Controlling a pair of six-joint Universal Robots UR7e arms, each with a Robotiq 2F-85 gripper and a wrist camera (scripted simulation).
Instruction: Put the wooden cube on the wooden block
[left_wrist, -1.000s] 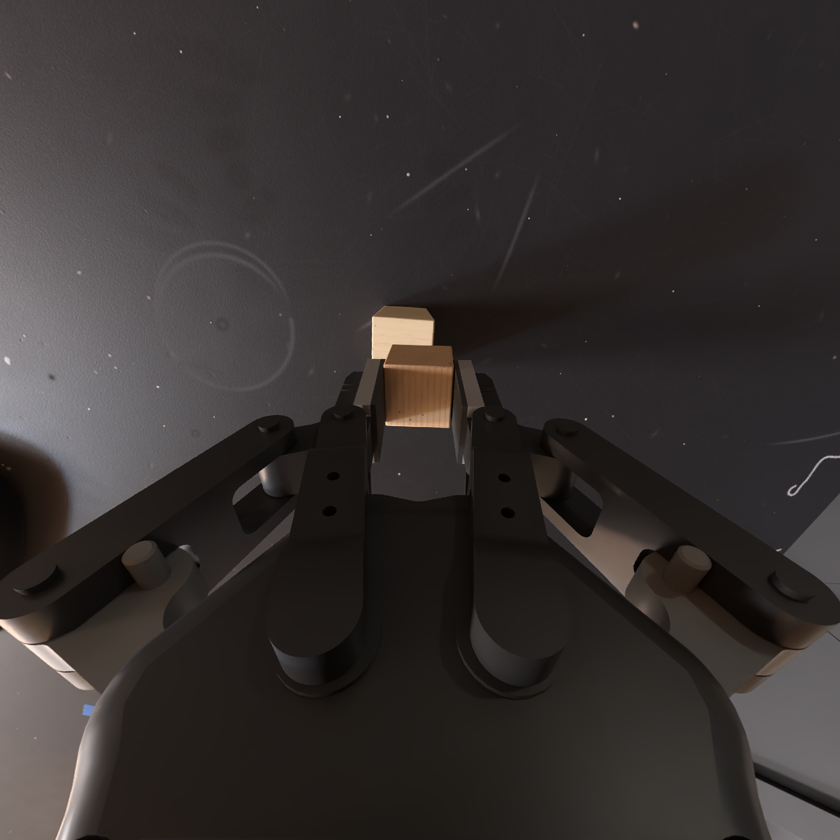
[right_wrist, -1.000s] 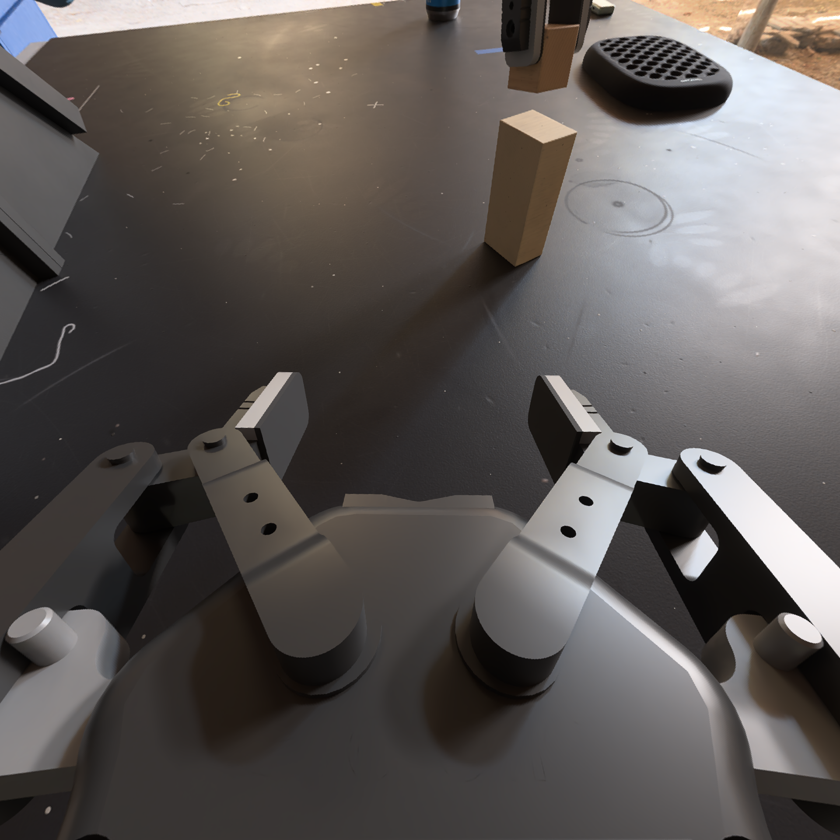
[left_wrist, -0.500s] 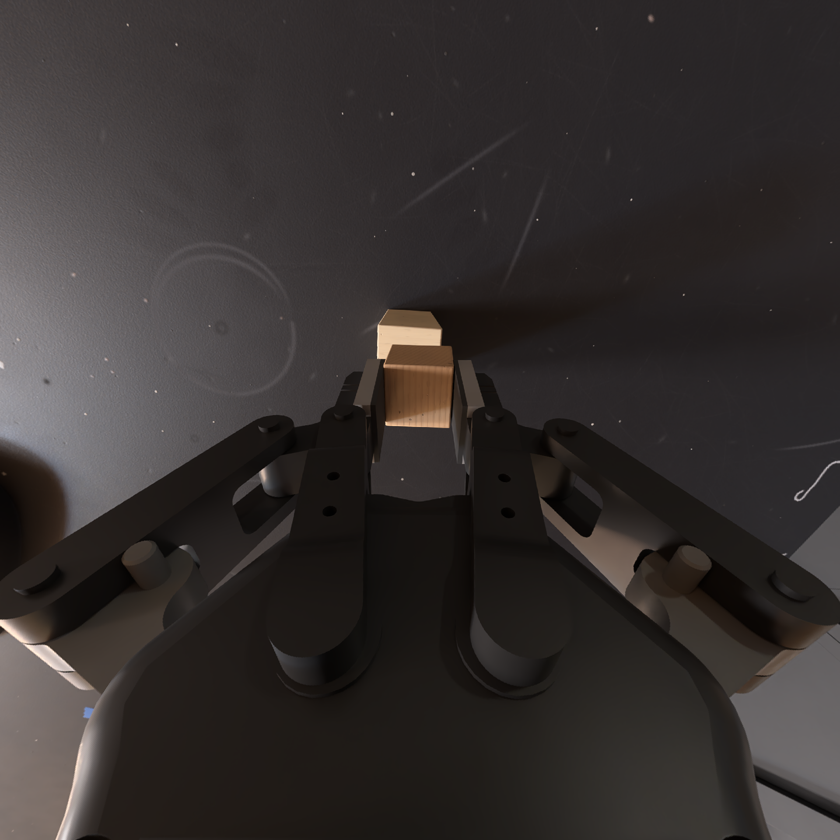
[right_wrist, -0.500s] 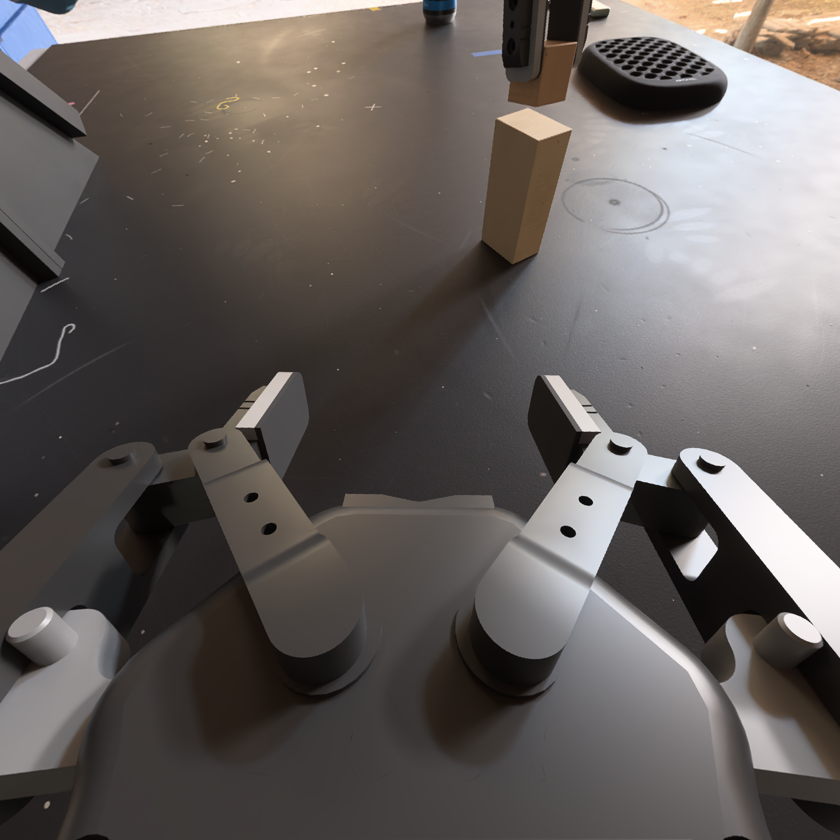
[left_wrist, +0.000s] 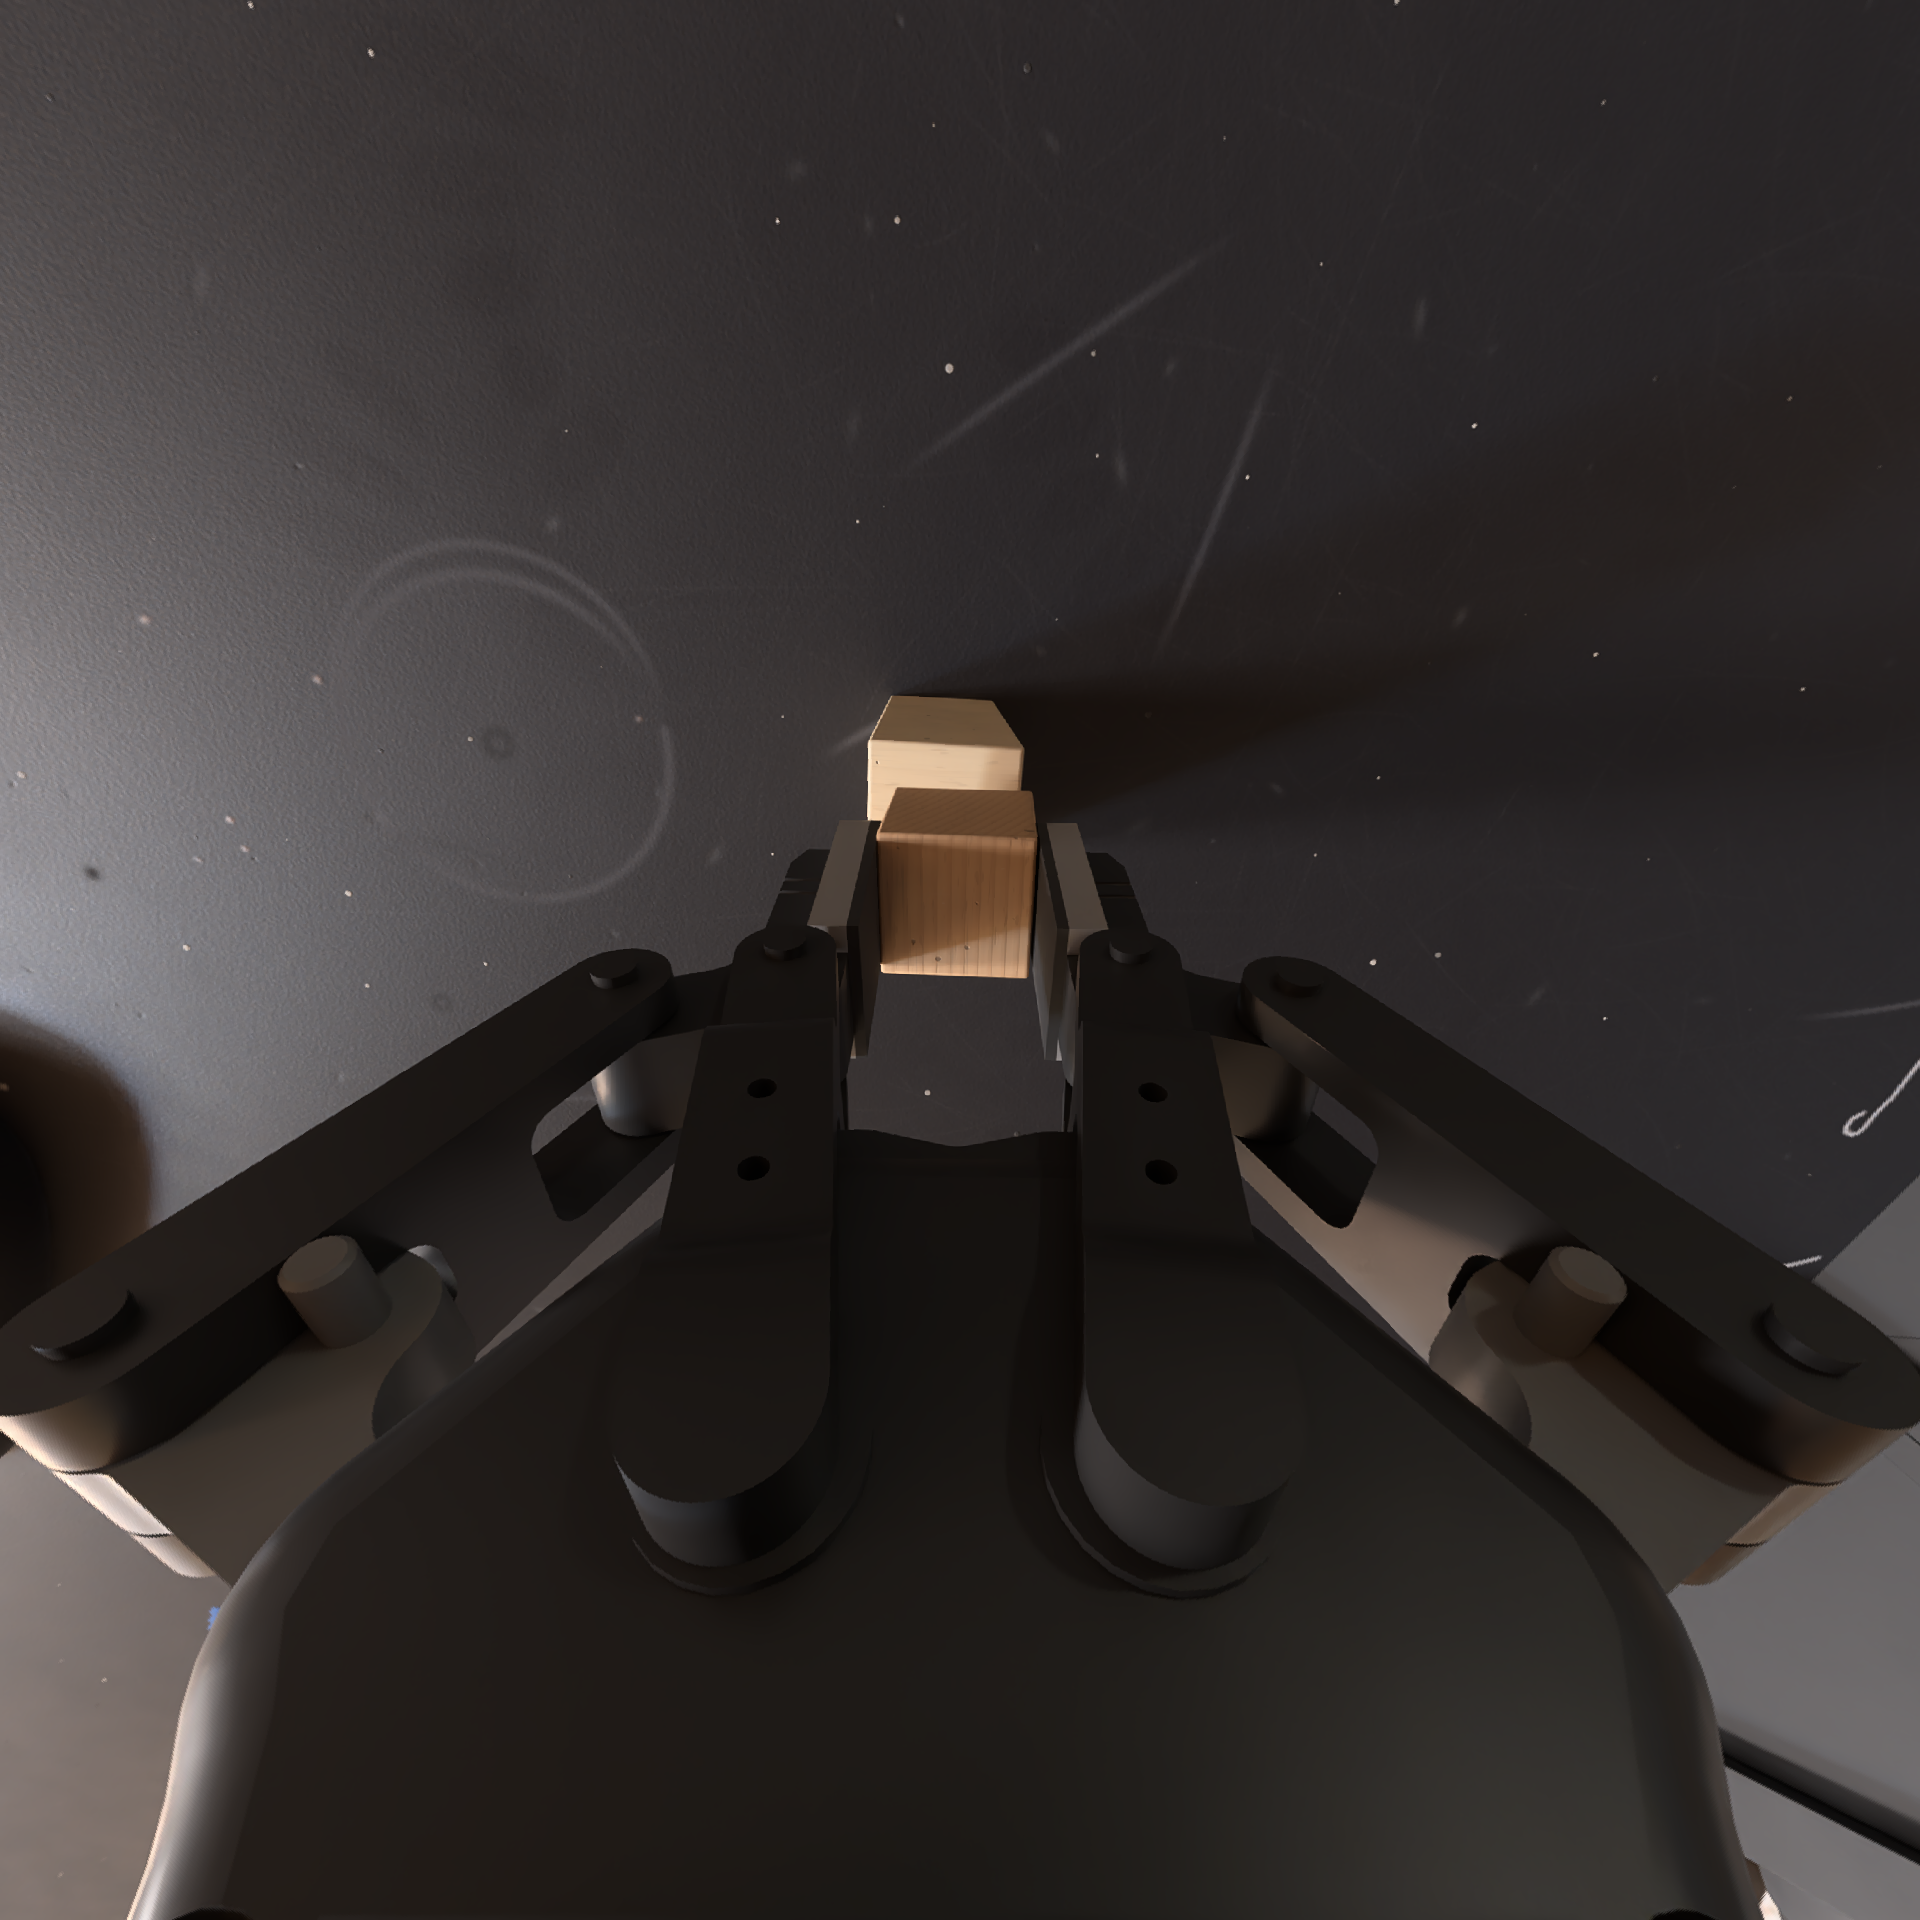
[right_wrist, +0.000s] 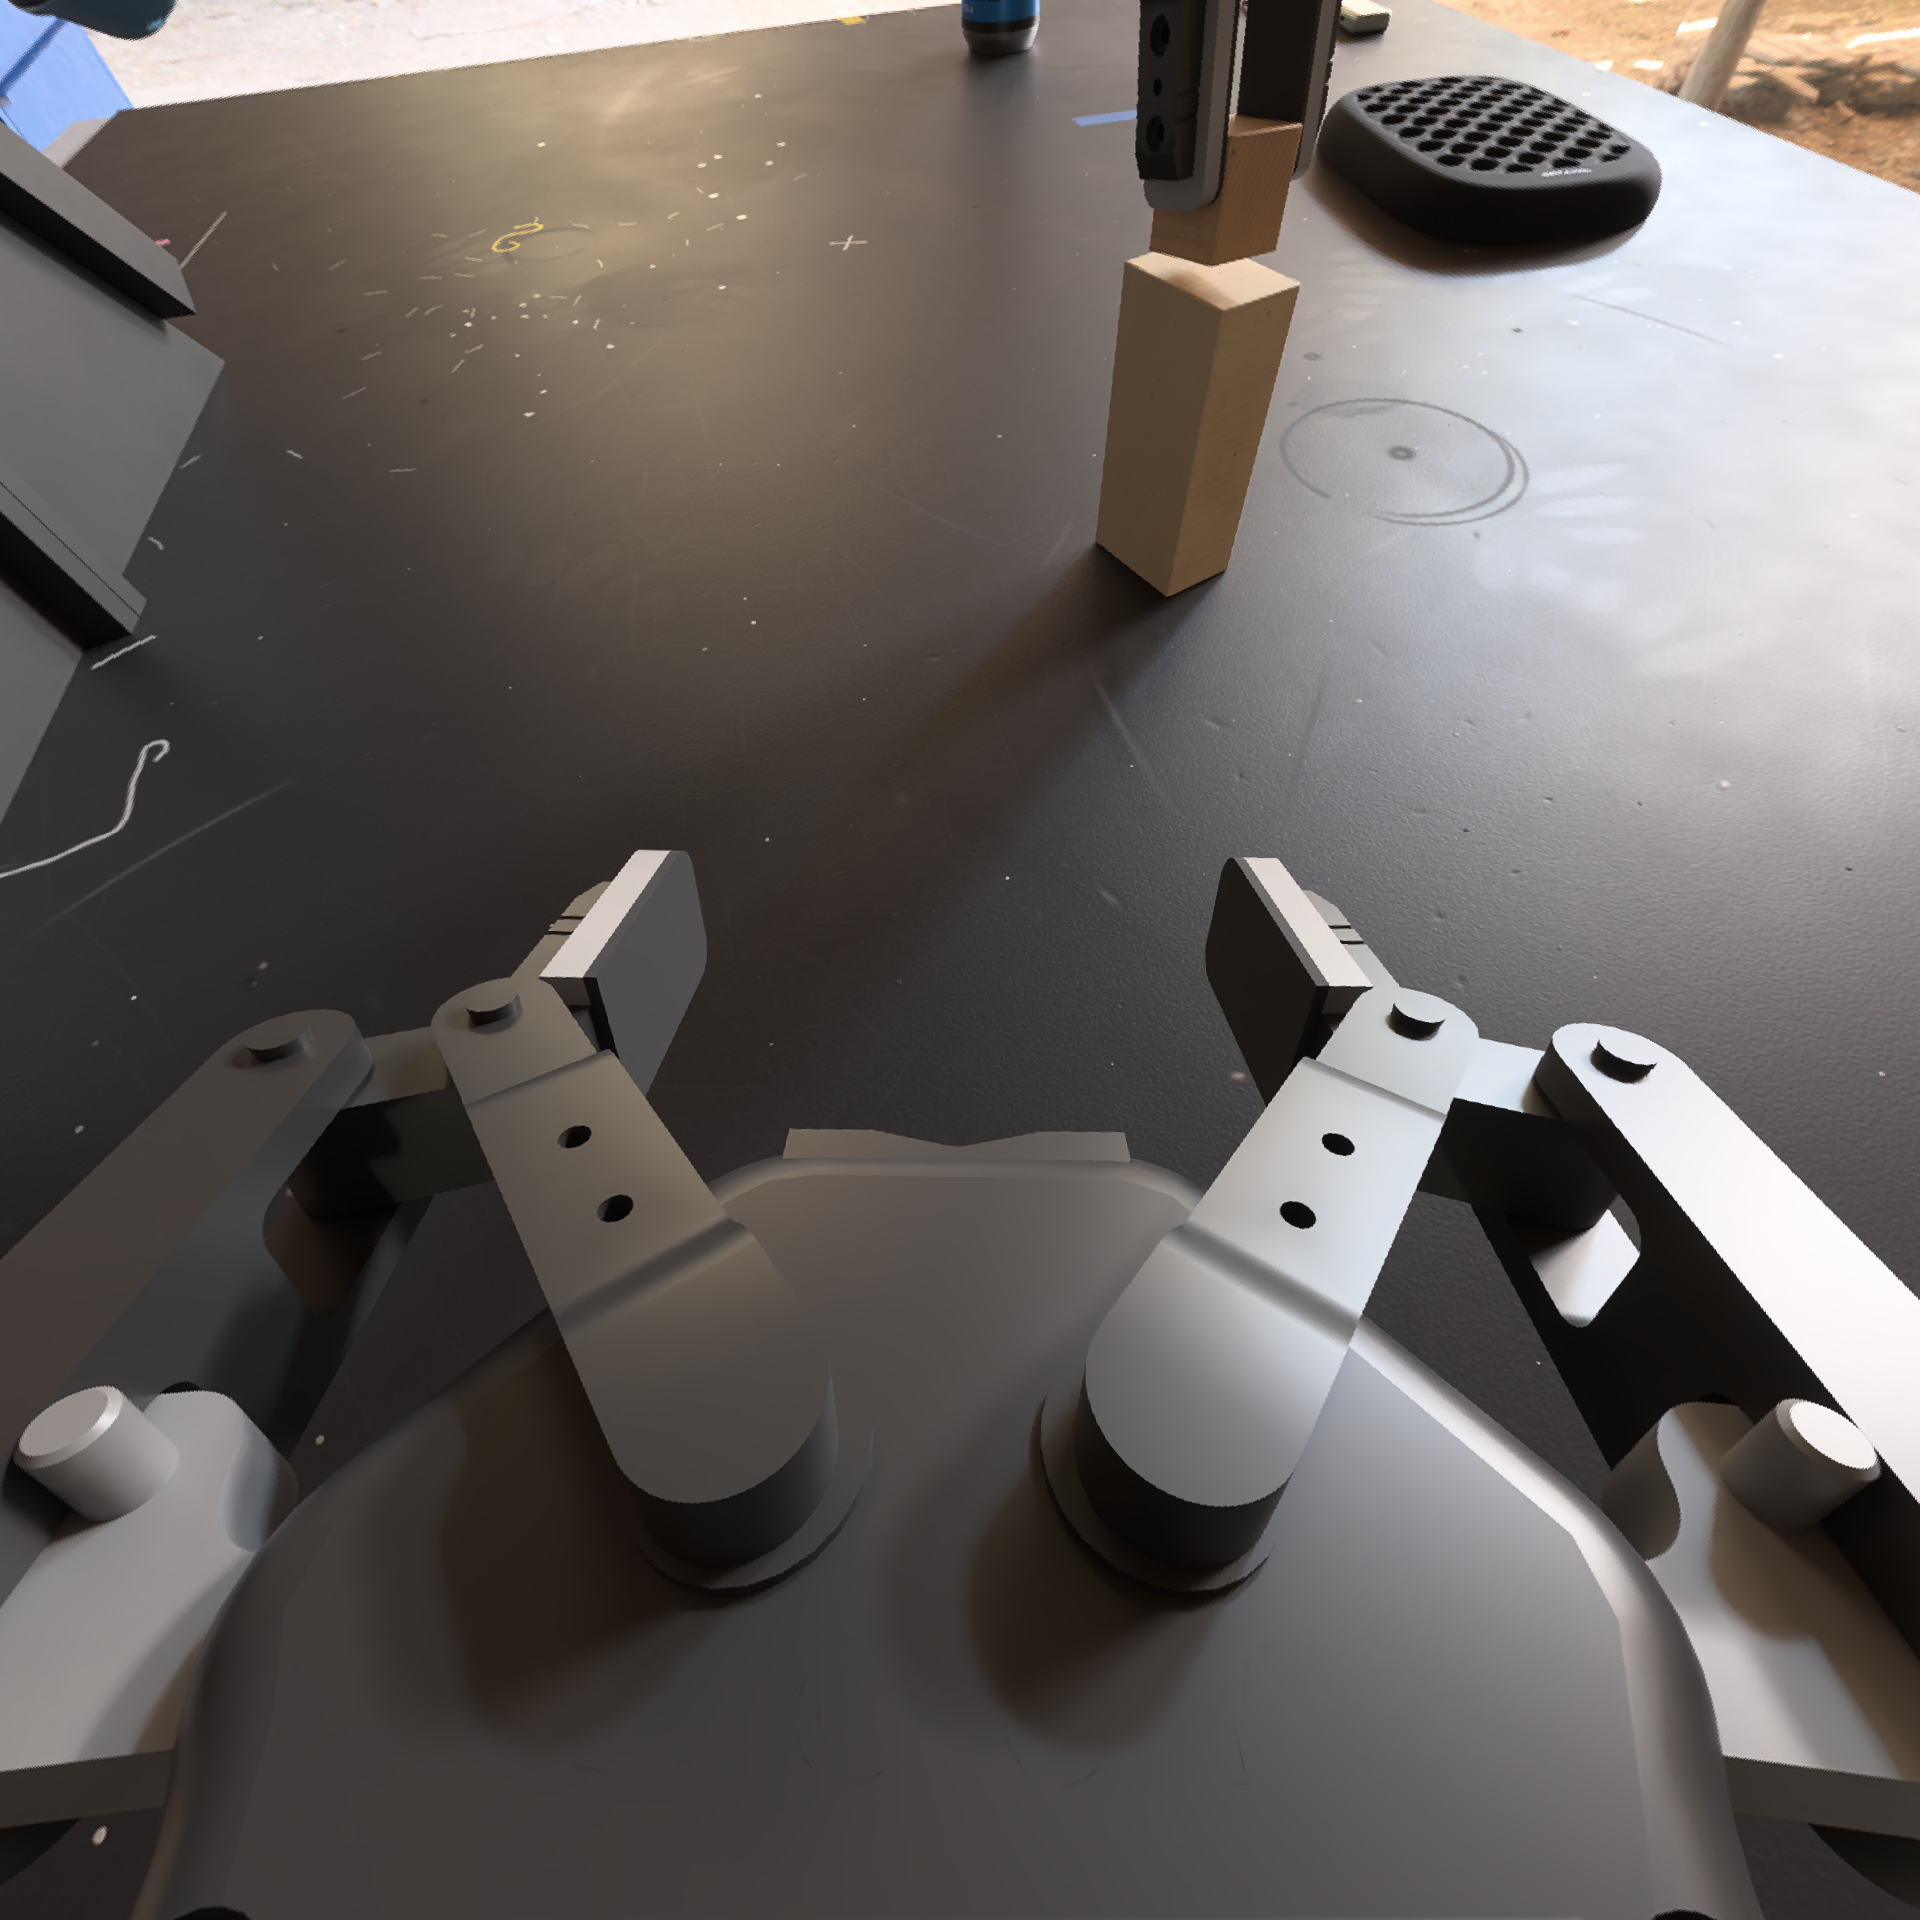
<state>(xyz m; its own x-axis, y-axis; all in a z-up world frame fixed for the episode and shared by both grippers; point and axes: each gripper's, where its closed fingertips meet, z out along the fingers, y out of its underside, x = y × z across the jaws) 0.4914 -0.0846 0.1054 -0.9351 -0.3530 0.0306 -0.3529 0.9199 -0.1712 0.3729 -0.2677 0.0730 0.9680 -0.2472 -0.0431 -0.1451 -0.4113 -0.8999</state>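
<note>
My left gripper (left_wrist: 957, 862) is shut on the wooden cube (left_wrist: 957, 894) and points down at the dark table. The pale wooden block (left_wrist: 943, 750) stands upright just beyond and below the cube. In the right wrist view the block (right_wrist: 1190, 426) stands tall at the upper middle, and the cube (right_wrist: 1242, 203) hangs between the left gripper's fingers (right_wrist: 1179, 114) with its lower edge at the block's top; whether they touch I cannot tell. My right gripper (right_wrist: 956, 935) is open and empty, low over the table, well short of the block.
A black perforated pad (right_wrist: 1491, 156) lies behind and right of the block. A grey stepped structure (right_wrist: 73, 416) stands at the left edge. A dark bottle base (right_wrist: 997, 23) stands at the far table edge. A circular scuff (right_wrist: 1403, 457) marks the table (right_wrist: 727, 623).
The left gripper has come down with the cube, closing the gap over the block's top. The right gripper has not moved.
</note>
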